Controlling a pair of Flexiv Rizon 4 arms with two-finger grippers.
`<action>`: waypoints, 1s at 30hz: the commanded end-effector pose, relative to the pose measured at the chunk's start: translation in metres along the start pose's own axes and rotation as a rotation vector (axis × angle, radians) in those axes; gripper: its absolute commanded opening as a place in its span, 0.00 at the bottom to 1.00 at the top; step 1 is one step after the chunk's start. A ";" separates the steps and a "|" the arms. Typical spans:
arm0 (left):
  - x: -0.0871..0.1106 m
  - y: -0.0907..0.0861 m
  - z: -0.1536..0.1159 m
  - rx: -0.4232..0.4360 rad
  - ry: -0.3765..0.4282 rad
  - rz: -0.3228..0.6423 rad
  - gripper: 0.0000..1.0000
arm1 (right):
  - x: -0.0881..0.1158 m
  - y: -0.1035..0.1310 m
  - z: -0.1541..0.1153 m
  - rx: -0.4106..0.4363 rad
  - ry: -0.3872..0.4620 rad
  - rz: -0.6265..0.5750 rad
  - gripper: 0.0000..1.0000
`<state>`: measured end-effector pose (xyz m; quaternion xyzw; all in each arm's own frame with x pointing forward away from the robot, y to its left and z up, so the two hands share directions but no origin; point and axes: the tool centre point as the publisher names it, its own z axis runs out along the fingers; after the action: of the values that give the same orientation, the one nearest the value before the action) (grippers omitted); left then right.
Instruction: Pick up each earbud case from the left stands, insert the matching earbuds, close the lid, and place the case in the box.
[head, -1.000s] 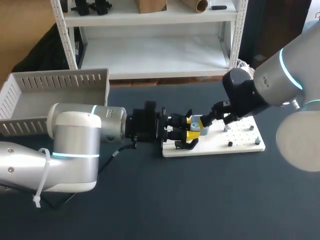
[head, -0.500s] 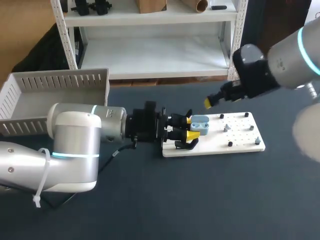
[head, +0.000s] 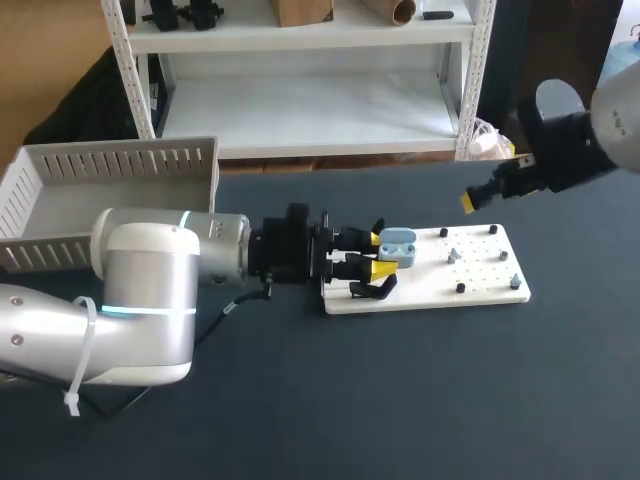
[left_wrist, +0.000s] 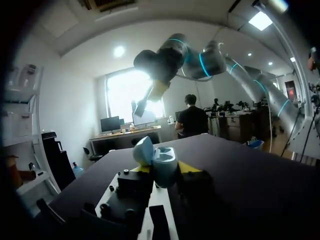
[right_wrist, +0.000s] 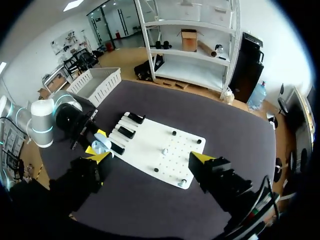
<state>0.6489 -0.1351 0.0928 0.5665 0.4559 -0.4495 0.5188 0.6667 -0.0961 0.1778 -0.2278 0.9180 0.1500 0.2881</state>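
Two hands share this job, and the nearer one does the holding. The left hand (head: 377, 256) comes in from the lower left of the frame and pinches the blue earbud case (head: 398, 248) between its yellow tips, with the lid tipped open. I'd say it is held steady like this, just over the left end of the white peg board (head: 480, 292), so the other arm can drop earbuds into its wells. From the left wrist, the case sits squarely between the fingers, touched on both sides. Black stands (head: 368, 290) lie just beside it at the board's left edge. A small pale piece (head: 452, 256) near the board's middle may be an earbud, but it is too small to be sure. Farther off, at the upper right, the right hand (head: 470, 200) hangs above the dark worktop (head: 400, 400), well apart from the case, its fingers spread wide and empty. The white slatted box (head: 110, 165) stands at the upper left, the case's last stop.
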 end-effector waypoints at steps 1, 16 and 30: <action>0.000 -0.002 0.000 -0.008 0.002 0.002 0.00 | 0.010 -0.005 0.007 0.192 0.024 -0.027 1.00; 0.000 -0.002 0.000 -0.008 0.002 0.002 0.00 | 0.064 -0.042 0.027 0.309 0.303 0.006 0.95; 0.000 -0.002 0.000 -0.008 0.002 0.002 0.00 | 0.103 -0.041 0.045 0.333 0.393 -0.043 0.57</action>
<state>0.6485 -0.1347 0.0936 0.5665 0.4574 -0.4484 0.5185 0.6333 -0.1507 0.0813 -0.2217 0.9636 -0.0514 0.1403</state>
